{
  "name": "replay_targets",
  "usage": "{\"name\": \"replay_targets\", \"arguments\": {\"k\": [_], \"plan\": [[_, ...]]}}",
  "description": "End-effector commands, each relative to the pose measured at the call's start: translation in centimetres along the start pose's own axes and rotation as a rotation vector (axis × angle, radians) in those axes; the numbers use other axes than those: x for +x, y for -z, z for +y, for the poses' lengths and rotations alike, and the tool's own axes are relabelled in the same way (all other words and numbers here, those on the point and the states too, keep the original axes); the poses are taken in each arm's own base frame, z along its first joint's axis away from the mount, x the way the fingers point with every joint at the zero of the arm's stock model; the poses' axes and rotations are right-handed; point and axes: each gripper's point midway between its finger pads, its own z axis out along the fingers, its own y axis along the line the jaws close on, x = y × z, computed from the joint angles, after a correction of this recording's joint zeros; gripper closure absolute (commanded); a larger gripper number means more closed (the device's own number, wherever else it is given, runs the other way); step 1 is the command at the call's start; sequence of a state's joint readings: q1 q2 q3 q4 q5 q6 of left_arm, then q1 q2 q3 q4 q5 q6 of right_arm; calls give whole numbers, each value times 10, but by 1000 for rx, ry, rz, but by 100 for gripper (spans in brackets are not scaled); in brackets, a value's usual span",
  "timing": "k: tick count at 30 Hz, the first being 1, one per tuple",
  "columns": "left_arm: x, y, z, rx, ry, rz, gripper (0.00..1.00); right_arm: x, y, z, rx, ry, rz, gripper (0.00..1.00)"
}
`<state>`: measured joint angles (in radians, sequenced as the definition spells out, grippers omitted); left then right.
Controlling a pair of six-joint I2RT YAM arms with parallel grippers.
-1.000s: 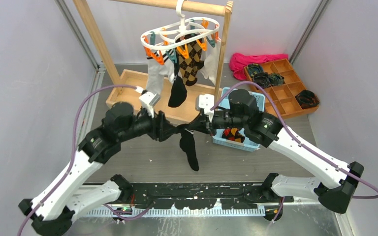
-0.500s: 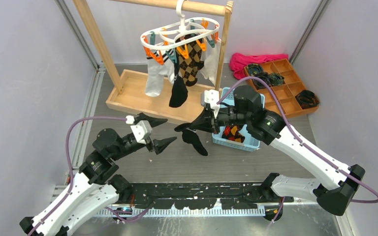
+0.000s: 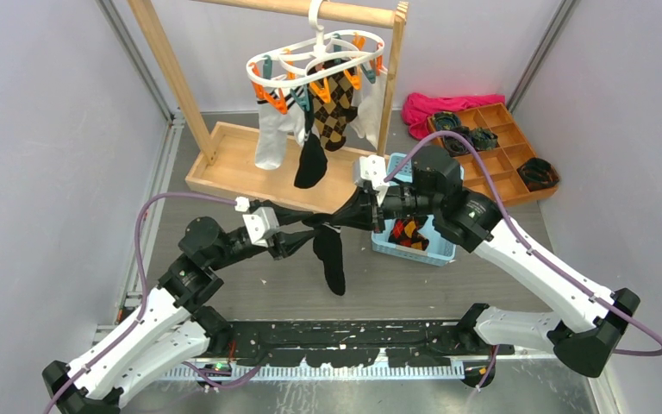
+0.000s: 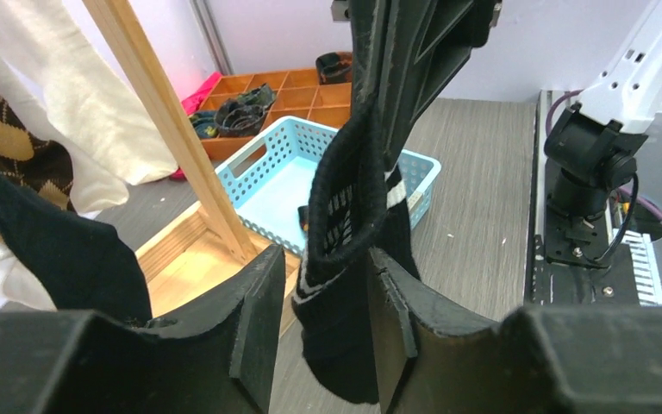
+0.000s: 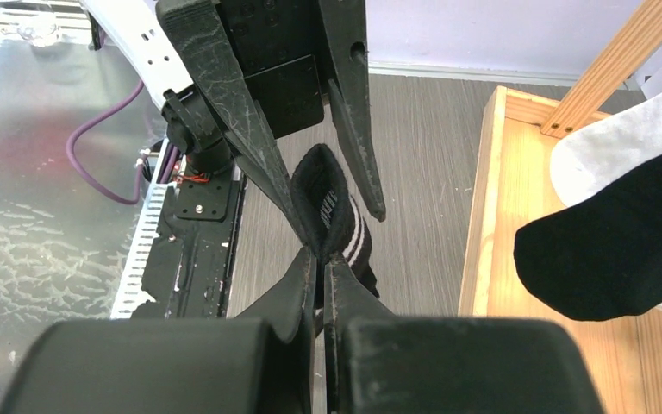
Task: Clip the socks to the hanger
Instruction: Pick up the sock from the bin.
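black sock [image 3: 332, 255] hanging above mid-table, cuff clamped in right tool [image 3: 321, 222], left tool [image 3: 303, 225] spread apart either side of the cuff, second black sock [image 3: 311, 164] clipped to hanger [image 3: 319, 50] near far edge

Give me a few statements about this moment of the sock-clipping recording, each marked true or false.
1. The right gripper is shut on the cuff of a black sock with two white cuff stripes, which hangs down from it. True.
2. The left gripper is clamped on that same sock. False: its jaws stand open, with the cuff between them.
3. A second black sock hangs from the white plastic oval-ring hanger. True.
4. The light blue plastic basket has nothing in it. False: a black-orange-red patterned sock lies inside.
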<state>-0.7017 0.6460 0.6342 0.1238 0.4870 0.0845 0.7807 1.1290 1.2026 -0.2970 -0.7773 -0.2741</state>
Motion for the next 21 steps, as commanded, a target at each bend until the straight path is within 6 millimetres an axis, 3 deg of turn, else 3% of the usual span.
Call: {"name": "replay_targets", "arguments": {"k": [1, 7, 11, 14, 21], "plan": [[-28, 2, -4, 19, -23, -111, 59, -29, 1, -6, 6, 48, -72, 99], [-36, 1, -5, 22, -10, -142, 70, -27, 0, -9, 15, 31, -69, 99], [-36, 0, -6, 36, -2, -136, 91, -30, 1, -14, 34, 17, -78, 99], [-32, 1, -4, 16, 2, -127, 99, -30, 2, -17, 46, 9, -79, 99], [-28, 6, 4, -35, 21, -74, 100, -23, 2, -34, 132, -19, -55, 95]]}}
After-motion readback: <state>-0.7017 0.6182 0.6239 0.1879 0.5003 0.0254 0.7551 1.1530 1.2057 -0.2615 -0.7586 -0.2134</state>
